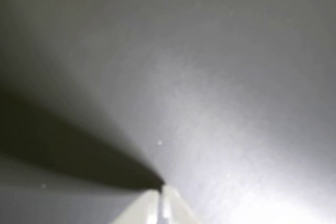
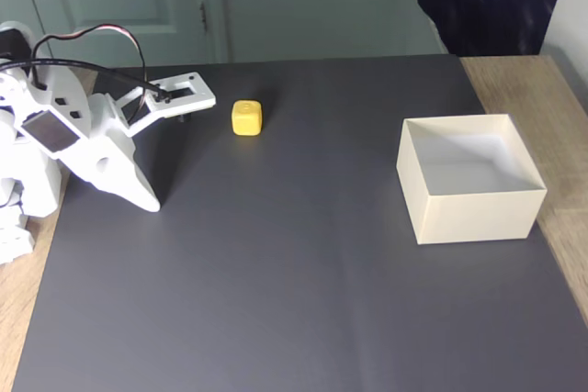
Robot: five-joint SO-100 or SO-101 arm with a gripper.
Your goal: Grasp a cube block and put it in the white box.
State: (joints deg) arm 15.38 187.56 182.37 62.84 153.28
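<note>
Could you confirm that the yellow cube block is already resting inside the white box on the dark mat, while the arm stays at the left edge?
Not quite: in the fixed view the cube block sits on the dark mat, well left of the white box, whose inside is bare. The rest holds: the arm is at the left edge, its pincer tip down on the mat.

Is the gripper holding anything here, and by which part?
Nothing: the gripper is shut and empty, tips on the mat; the cube block sits apart.
</note>
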